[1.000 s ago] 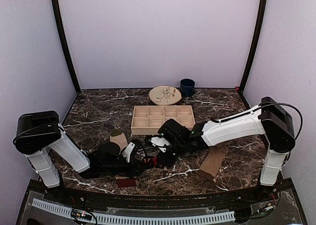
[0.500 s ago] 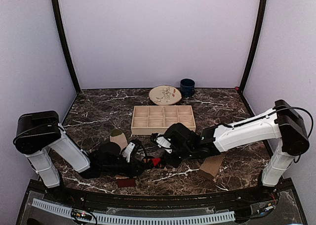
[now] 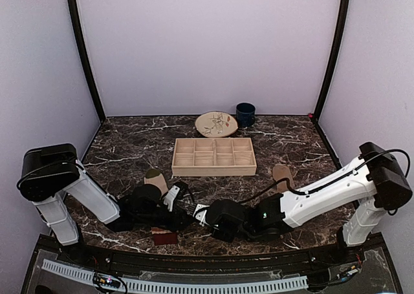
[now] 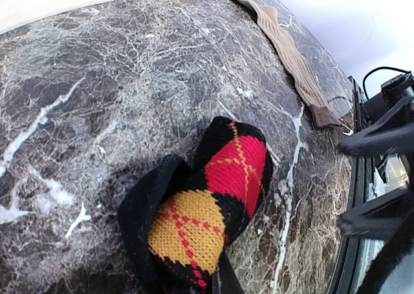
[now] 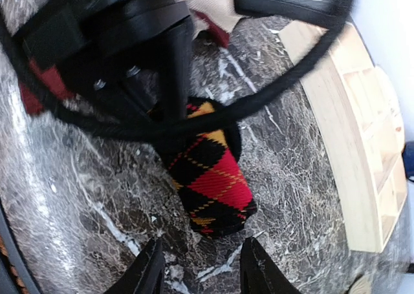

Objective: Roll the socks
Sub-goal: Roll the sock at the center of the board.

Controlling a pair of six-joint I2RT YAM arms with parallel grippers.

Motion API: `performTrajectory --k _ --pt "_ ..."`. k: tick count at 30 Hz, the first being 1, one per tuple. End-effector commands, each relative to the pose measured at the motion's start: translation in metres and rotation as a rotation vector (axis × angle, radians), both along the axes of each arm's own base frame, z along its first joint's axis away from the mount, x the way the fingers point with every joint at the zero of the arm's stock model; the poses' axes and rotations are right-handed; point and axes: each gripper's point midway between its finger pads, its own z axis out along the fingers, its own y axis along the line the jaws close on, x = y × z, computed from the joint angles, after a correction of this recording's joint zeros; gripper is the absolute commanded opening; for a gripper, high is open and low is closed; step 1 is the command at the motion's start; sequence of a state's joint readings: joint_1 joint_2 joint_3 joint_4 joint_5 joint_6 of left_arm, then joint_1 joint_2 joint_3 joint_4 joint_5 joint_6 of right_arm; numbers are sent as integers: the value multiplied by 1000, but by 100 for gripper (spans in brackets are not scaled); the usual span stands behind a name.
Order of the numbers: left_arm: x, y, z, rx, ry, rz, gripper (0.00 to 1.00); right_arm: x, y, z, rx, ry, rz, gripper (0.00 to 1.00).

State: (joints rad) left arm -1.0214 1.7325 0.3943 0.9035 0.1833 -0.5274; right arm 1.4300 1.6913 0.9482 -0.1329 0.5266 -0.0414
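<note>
At the near edge of the worktop [image 3: 129, 153], the right gripper [image 5: 202, 254] had just lifted a little from the middle and let its jaws part, so the argyle sock [image 5: 210, 178] lay just past its fingertips, free of them. The left gripper [image 5: 173, 94] stayed clamped together on the sock's far end, pinning a fat, partly rolled bundle on the marble. That looked like a regrip: the roll was started, not finished, and the tan sock [image 4: 284, 48] lay flat and unrolled, well apart from it.
</note>
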Motion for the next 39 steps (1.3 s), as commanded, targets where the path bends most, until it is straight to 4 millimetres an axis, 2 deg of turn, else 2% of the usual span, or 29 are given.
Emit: performTrajectory --k 1,6,13,18,25,31,39 --pt "-3 -2 7 1 8 -33 0 1 4 -11 -81 -126 9 44" --pt "-6 -4 10 -16 23 -68 0 6 5 -27 -167 -213 11 49" --pt "-9 -4 10 -18 32 -100 0 12 13 -32 -209 -270 23 55" --pt "-11 -4 12 -21 33 -114 0 13 18 -38 -237 -272 34 58" --pt "-12 -6 16 -24 33 -134 0 17 14 -47 -252 -237 43 59" --pt "-14 -8 17 -23 37 -150 0 17 12 -59 -262 -178 60 53" --pt "-16 -11 19 -30 40 -176 0 17 8 -72 -285 -104 74 36"
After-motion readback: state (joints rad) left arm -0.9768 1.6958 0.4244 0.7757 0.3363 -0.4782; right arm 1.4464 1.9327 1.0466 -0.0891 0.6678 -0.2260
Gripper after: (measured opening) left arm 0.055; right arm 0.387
